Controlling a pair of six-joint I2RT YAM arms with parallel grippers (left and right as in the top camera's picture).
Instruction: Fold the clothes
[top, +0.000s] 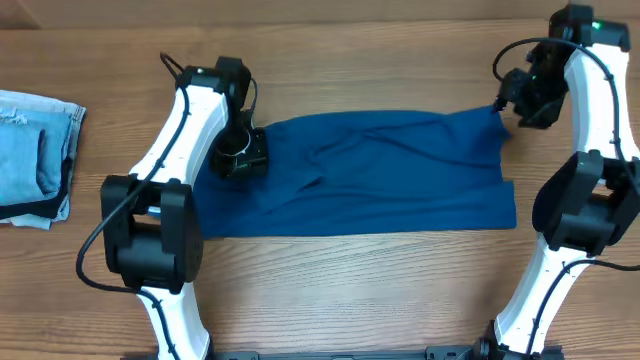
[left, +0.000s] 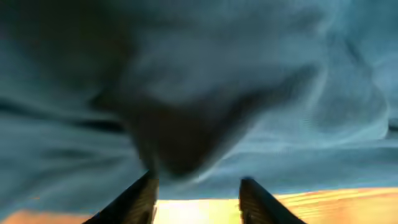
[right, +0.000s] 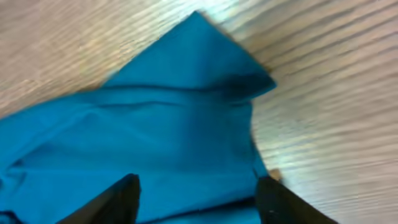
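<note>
Teal-blue shirt (top: 370, 175) lay flat across the middle of the wooden table (top: 350, 290), as one wide band running left to right, with soft creases through the middle and a fairly straight lower edge. Collar and placket couldn't be made out from overhead. Left gripper (top: 240, 152) sat on the band's left end, over the fabric. In the left wrist view its two dark fingers (left: 138, 200) were spread apart with bare wood showing between them and the shirt (left: 217, 74) filling the view beyond. That view was badly blurred, but the jaws read as released and pinching nothing. Right gripper (top: 520, 100) was at the shirt's upper right corner, where the fabric rose to a small peak. In the right wrist view its fingers (right: 112, 202) stood wide apart over the cloth (right: 174, 124), which ended in a pointed corner lying on the wood grain (right: 336, 93). Jaws released there too, with fabric under and between them but not clamped. Both arms came in from the near edge of the table, one on each side of the shirt. A pale blue denim stack (top: 35, 155) with a dark edge sat at the far left of the table, well apart from the shirt.
</note>
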